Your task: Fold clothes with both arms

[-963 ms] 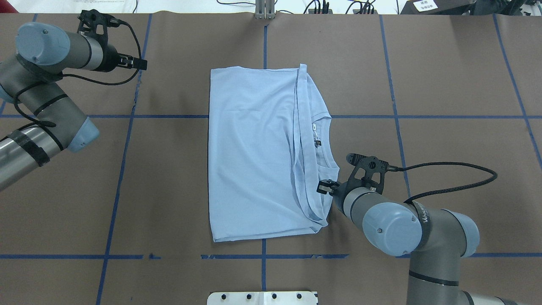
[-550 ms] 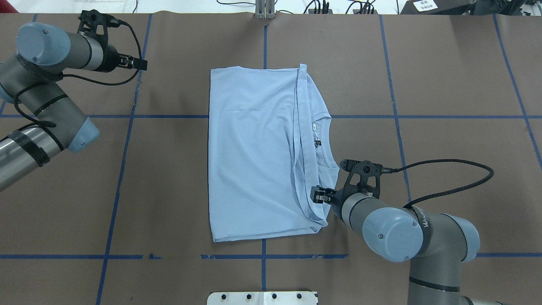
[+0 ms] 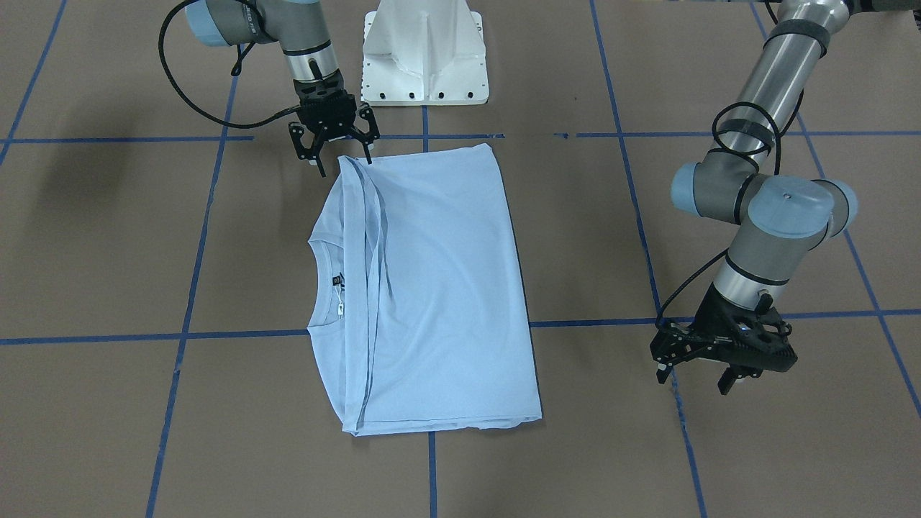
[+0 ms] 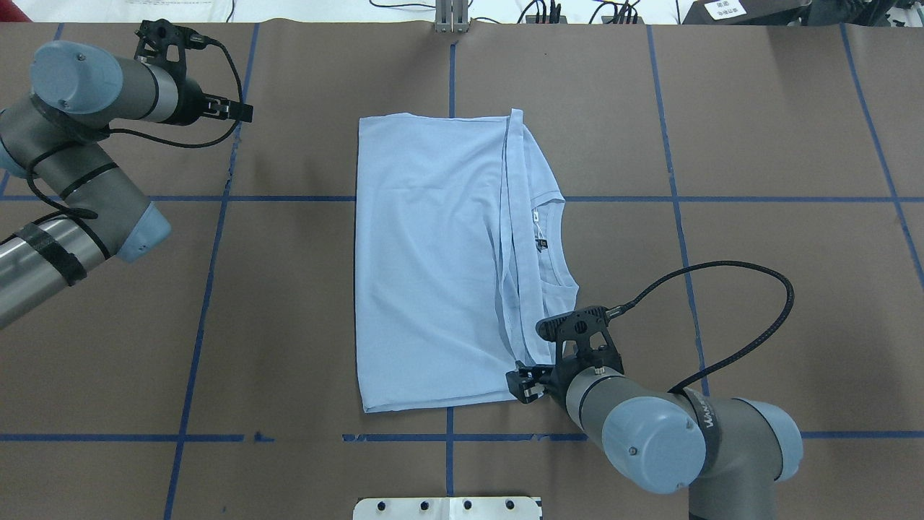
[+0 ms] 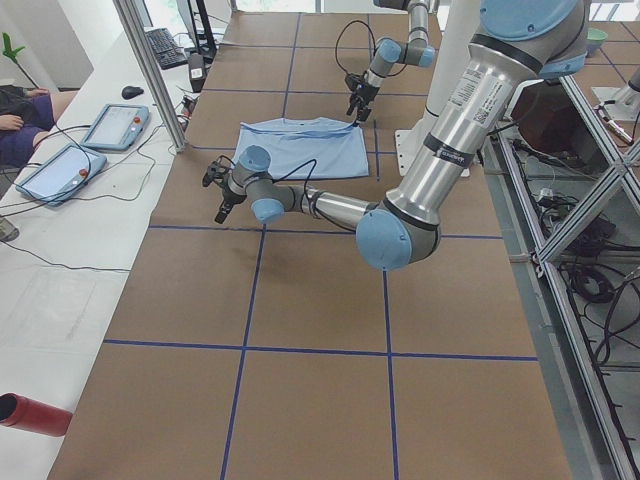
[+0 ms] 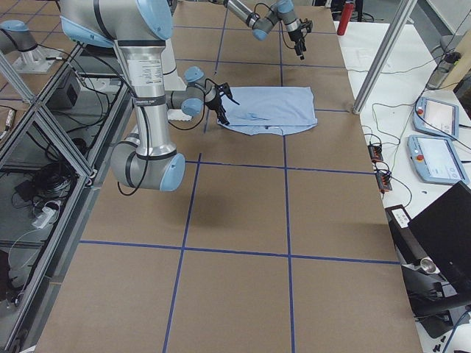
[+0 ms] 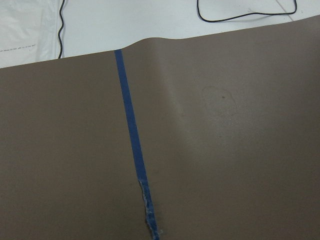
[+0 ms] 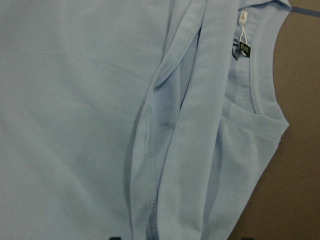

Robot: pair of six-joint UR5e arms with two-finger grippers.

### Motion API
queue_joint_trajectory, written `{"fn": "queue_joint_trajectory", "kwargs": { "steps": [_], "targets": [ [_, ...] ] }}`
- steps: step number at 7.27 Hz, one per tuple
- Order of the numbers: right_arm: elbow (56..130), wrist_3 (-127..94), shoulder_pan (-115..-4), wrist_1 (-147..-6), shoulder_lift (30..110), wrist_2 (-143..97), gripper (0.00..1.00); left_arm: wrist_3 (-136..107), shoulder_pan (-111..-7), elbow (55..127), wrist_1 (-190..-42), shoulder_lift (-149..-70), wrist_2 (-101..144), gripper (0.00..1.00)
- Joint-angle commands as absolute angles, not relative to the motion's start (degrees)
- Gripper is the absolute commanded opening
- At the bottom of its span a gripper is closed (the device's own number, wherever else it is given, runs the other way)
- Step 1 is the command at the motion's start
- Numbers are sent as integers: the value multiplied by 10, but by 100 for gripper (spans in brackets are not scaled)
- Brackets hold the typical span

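Plainly, the shirt (image 4: 426, 260) lay in the middle of the brown table (image 4: 722, 130), doubled over into a tall rectangle. In the overhead view its long axis ran from top to bottom of the frame. The collar (image 4: 554, 242) sat at mid-height on the right edge, with a strip of stacked hems just left of it. The neck label (image 8: 244, 49) showed at the top of the right wrist view.

The right gripper (image 3: 343, 160) was at the shirt's lower right corner in the overhead view, which is the upper left of the front-facing view. Its fingers were spread wide, one on either side of that corner, and they held nothing. Whether the tips touched the cloth could not be told.

The left gripper (image 3: 694, 378) hung at the upper left of the overhead view, well apart from the shirt. It was parted and empty, and its wrist camera showed bare table, a line of blue tape (image 7: 131, 135) and a white surface with black cables beyond the edge.

The right arm was therefore much the nearer, with the corner already between its fingers and the rest of the shirt stretching up and to the left of it in the overhead view. A pinch there looked ready. For a fold with both arms, the left would probably first have to cross to the shirt's upper edge.
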State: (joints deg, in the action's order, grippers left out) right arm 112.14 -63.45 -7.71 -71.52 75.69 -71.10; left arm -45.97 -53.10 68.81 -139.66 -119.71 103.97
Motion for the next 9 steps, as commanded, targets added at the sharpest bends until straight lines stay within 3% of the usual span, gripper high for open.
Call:
{"fn": "queue_joint_trajectory", "kwargs": {
  "steps": [1, 4, 6, 9],
  "targets": [
    [1121, -588, -65, -714, 763, -696, 50, -470, -526, 688, -1397, -1197, 1040, 100],
    [1130, -583, -65, -714, 766, -693, 47, -470, -525, 688, -1397, -1197, 1040, 100],
    [1149, -583, -64, -713, 780, -693, 38, -471, -524, 688, -1397, -1197, 1040, 100],
    [1150, -584, -63, -712, 783, -689, 12, -471, -524, 688, -1397, -1197, 1040, 100]
  ]
}}
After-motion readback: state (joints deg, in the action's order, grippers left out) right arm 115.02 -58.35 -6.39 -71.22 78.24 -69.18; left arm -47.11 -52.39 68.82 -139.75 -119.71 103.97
